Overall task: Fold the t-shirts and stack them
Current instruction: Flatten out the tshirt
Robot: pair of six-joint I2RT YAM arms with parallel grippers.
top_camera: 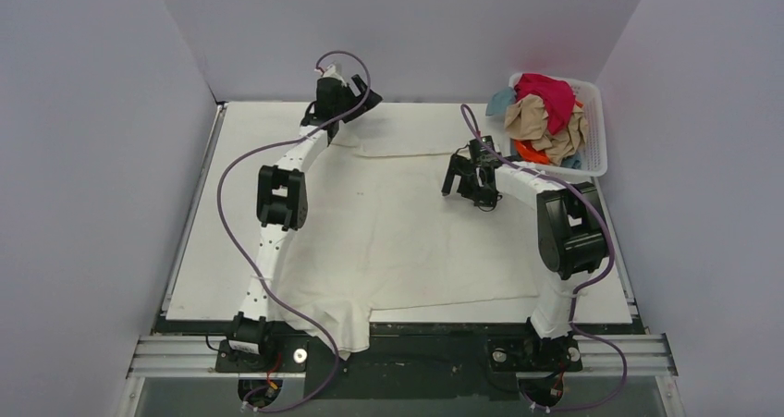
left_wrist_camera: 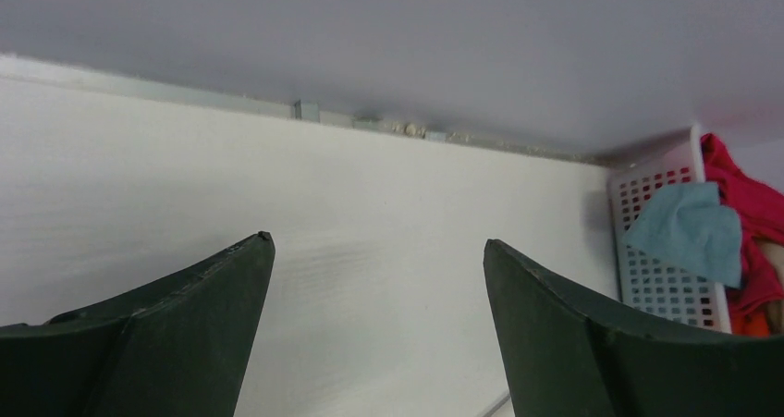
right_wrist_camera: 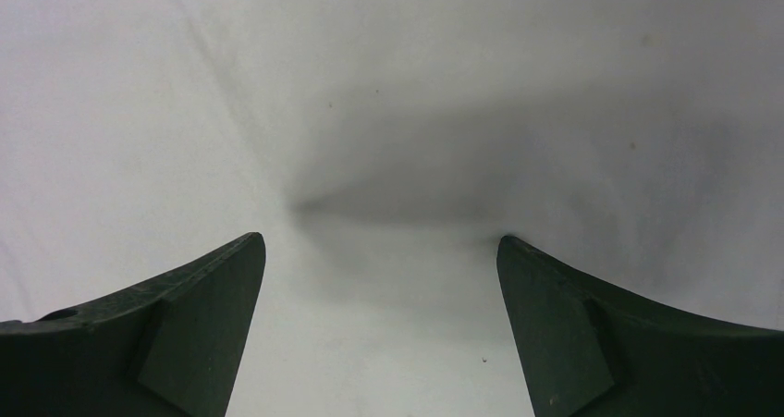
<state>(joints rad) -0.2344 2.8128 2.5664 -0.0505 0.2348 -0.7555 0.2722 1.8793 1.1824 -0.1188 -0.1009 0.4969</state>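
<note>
Both claws are spread wide and hold nothing. The right gripper [right_wrist_camera: 379, 243] hangs just above the cream-white t-shirt [top_camera: 407, 227], which lies spread across the table [top_camera: 208, 283] with one part drooping over the near edge. The left gripper [left_wrist_camera: 374, 246] hovers by the far edge. For a clean fold, each should pinch a matching edge and lift evenly. The other t-shirts [top_camera: 545, 112] sit heaped in the white basket [top_camera: 599, 135].

The spread t-shirt [top_camera: 398, 232] covers the middle of the bench [top_camera: 208, 278], with one corner hanging over the near edge at seven o'clock. At two o'clock, in the far right corner, stands the basket [top_camera: 597, 135], a heap of t-shirts [top_camera: 545, 116] in it. The left fingers [left_wrist_camera: 176, 343] are near twelve o'clock, at the bench's far edge. The right fingers [right_wrist_camera: 176, 334] are over the shirt, just left of the basket.
</note>
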